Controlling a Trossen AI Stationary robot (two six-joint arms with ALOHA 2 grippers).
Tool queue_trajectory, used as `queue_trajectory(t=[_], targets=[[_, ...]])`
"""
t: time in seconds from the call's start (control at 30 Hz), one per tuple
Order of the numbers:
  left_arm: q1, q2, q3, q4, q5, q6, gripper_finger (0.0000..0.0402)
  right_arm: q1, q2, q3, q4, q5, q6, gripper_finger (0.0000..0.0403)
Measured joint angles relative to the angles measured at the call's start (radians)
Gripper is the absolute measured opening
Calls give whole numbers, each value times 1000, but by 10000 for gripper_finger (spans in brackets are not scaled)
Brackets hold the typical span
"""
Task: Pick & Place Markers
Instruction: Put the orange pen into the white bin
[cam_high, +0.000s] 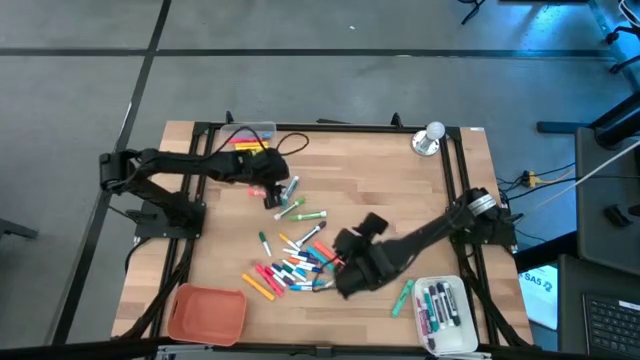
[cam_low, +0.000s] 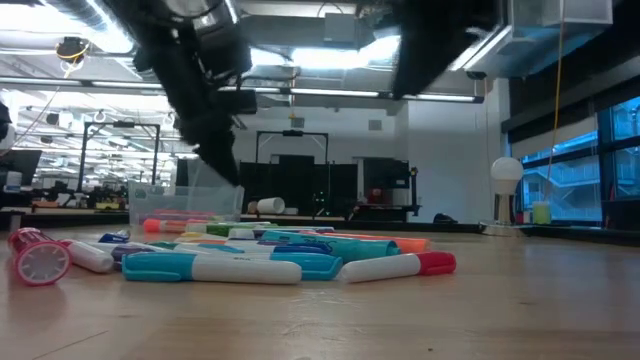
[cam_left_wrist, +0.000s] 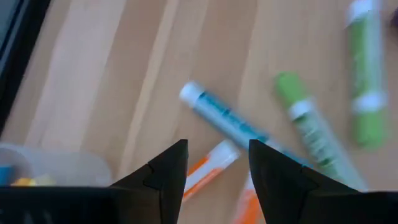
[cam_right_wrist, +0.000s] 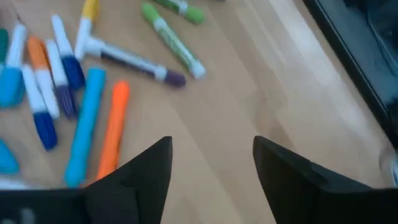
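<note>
Several markers (cam_high: 292, 265) in many colours lie loose in a heap on the middle of the wooden table (cam_high: 400, 180); the low view shows them lying flat (cam_low: 240, 262). My left gripper (cam_high: 278, 195) hangs open over the far end of the heap. A blue marker (cam_left_wrist: 227, 118), an orange one (cam_left_wrist: 208, 169) and two green ones (cam_left_wrist: 310, 132) lie below its fingers (cam_left_wrist: 217, 158). My right gripper (cam_high: 340, 265) hovers open at the right side of the heap. An orange marker (cam_right_wrist: 112, 134) and a light-blue one (cam_right_wrist: 84, 127) lie beside its empty fingers (cam_right_wrist: 211, 168).
A clear tub (cam_high: 250, 135) holding markers stands at the far left. An orange-red tray (cam_high: 207, 312) sits at the near left and a white tray (cam_high: 445, 310) with markers at the near right. A lone green marker (cam_high: 403, 297) lies beside it. A white bulb-like globe on a silver base (cam_high: 430, 138) stands far right.
</note>
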Motion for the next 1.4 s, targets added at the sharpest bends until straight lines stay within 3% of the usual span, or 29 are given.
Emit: queue_trajectory(t=[0.23,0.5,0.67,0.93,1.27,1.4], targets=[[63,14,-55,1,18,129,154,-75,-3,-7,73,-69,-152,170],[65,14,-91,34,42,307,148,-180,-3,-110,386,-279,-340,125],[81,14,-91,66,69,329,148,-196,-3,-78,417,-275,-295,103],[178,41,-91,79,202,343,148,-194,-4,-42,473,-267,-397,91],[193,210,-86,137,190,387,147,-183,-3,-42,455,-277,-415,90],[194,237,-83,164,207,298,128,-183,-3,-42,453,-270,-422,90]])
